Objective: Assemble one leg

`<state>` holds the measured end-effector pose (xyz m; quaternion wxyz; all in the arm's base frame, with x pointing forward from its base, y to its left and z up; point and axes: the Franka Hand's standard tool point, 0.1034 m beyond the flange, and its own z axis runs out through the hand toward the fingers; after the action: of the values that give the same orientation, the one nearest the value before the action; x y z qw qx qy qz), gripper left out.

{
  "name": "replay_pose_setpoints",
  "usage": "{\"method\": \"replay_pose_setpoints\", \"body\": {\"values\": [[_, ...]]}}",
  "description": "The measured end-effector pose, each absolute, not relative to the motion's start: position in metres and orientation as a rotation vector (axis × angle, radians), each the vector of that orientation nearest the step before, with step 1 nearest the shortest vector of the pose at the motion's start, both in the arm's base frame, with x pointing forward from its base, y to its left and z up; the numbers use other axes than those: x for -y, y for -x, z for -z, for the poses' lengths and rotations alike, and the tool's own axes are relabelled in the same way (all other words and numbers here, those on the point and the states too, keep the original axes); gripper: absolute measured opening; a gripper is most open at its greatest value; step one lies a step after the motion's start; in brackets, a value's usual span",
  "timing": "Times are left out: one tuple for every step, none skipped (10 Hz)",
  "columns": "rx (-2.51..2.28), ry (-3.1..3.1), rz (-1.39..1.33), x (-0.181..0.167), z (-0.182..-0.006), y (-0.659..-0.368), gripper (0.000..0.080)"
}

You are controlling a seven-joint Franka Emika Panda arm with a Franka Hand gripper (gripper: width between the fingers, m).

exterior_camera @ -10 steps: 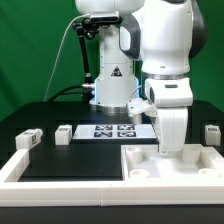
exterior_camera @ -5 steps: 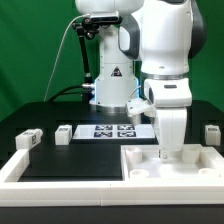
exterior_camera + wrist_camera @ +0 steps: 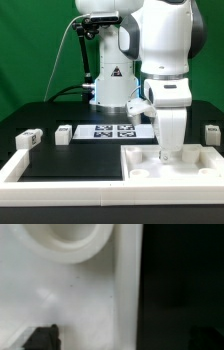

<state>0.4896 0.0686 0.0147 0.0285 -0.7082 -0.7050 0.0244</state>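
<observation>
My gripper (image 3: 166, 153) reaches straight down to the far edge of the big flat white panel (image 3: 192, 160) at the exterior view's front right. In the wrist view the panel (image 3: 70, 291) fills the left of the frame, with a round recessed corner (image 3: 70, 238). One dark fingertip (image 3: 40, 337) stands far out over the panel; the other is lost against the black table. The jaws stand wide apart, astride the panel's edge, holding nothing. Small white legs with tags lie on the table: two at the left (image 3: 27, 139) (image 3: 64, 133) and one at the right (image 3: 211, 133), all apart from the gripper.
The marker board (image 3: 113, 130) lies flat in the middle behind the panel. Long white border rails (image 3: 60, 185) run along the front and left. The arm's base (image 3: 108, 80) stands at the back, with a cable at its left.
</observation>
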Motion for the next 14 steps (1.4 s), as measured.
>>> {"method": "replay_pose_setpoints", "body": {"values": [[2.147, 2.229, -0.068, -0.072, -0.025, -0.486, 0.0649], [2.126, 2.268, -0.060, -0.077, -0.038, -0.482, 0.0649], [2.104, 2.306, -0.050, -0.083, -0.050, -0.479, 0.0649], [2.083, 2.339, -0.038, -0.089, -0.060, -0.476, 0.0649], [2.073, 2.351, -0.030, -0.091, -0.060, -0.475, 0.0649], [2.069, 2.352, -0.033, -0.090, -0.059, -0.474, 0.0649], [2.065, 2.355, -0.033, -0.090, -0.059, -0.475, 0.0649], [1.953, 2.447, -0.032, -0.091, -0.059, -0.474, 0.0649], [1.871, 2.511, -0.032, -0.091, -0.059, -0.474, 0.0649], [1.758, 2.592, -0.034, -0.092, -0.059, -0.474, 0.0649], [1.542, 2.717, -0.038, -0.096, -0.056, -0.466, 0.0649], [1.320, 2.820, -0.058, -0.103, -0.053, -0.457, 0.0649], [1.193, 2.876, -0.067, -0.112, -0.051, -0.451, 0.0649], [0.979, 2.952, -0.074, -0.122, -0.050, -0.445, 0.0649]]}}
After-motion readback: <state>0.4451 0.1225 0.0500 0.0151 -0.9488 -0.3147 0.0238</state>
